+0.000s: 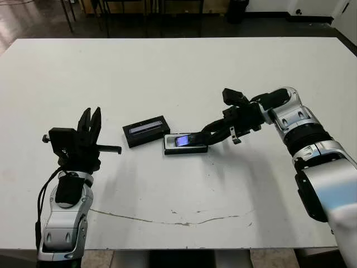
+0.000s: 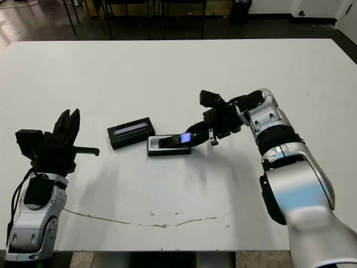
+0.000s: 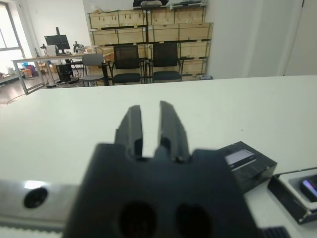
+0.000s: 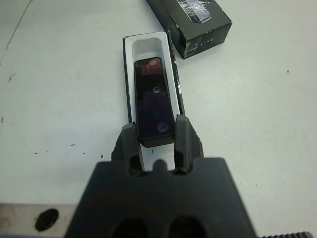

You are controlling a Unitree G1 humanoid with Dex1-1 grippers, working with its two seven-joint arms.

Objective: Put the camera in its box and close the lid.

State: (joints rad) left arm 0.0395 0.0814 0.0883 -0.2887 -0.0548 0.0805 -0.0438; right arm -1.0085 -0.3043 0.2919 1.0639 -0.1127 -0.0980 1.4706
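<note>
Camera seating, box at worktop centre.
Your right gripper (image 4: 154, 136) clamps camera (image 4: 154, 98), half-lowered into box (image 4: 148, 44); lid (image 1: 146, 130) at 10 o'clock. Tilted release may wedge it on the rim.

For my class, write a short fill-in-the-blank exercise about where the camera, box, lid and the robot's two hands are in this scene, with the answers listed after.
1. The camera is held between the fingers of the robot's ____ hand.
2. The camera is over the white-lined ____, its far end already inside.
3. The lid lies on the ____ beside the box, not yet on it.
4. The left hand holds ____.

Answers: right; box; table; nothing
</note>
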